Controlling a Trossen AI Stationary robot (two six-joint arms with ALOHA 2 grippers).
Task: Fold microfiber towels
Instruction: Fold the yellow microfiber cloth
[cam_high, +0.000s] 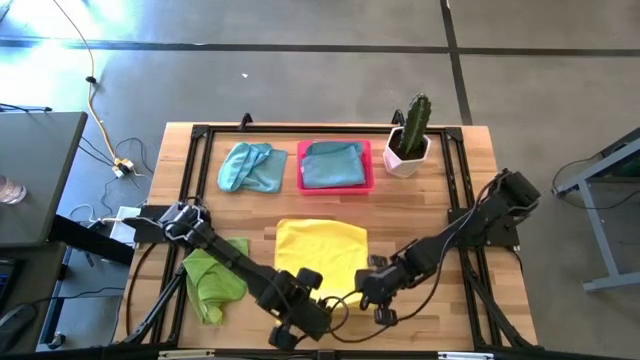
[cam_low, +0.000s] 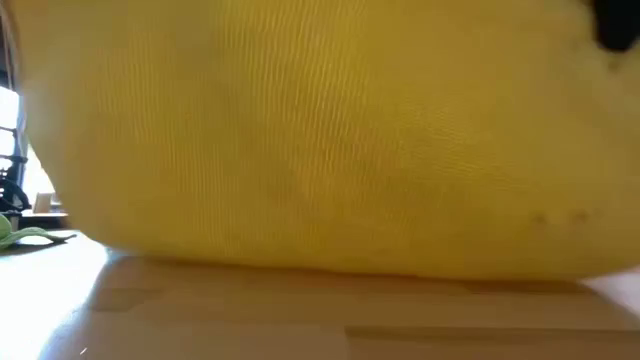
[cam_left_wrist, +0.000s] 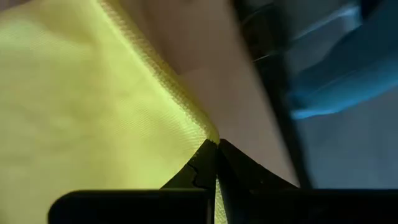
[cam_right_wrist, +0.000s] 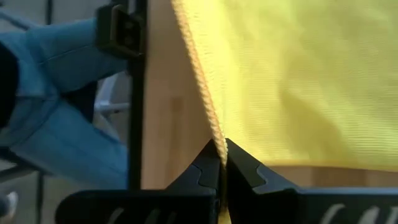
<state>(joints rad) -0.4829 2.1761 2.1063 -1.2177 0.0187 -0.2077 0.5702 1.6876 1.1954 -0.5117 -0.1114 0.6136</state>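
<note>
At the table's left a lime green towel (cam_high: 212, 277) lies crumpled, well clear of my work. My left gripper (cam_left_wrist: 216, 144) is pinched tight on one near corner of the yellow towel (cam_high: 320, 250), which hangs in the air over mid-table toward the front edge; my right gripper (cam_right_wrist: 221, 149) is clamped on the other near corner. I judge this the laying flat before the first fold: both corners must come down together toward the front edge (evenly, or the cloth skews). Beyond sit a loose light blue towel (cam_high: 250, 166) and another in the pink tray (cam_high: 367, 170). No writing or labels are legible anywhere.
</note>
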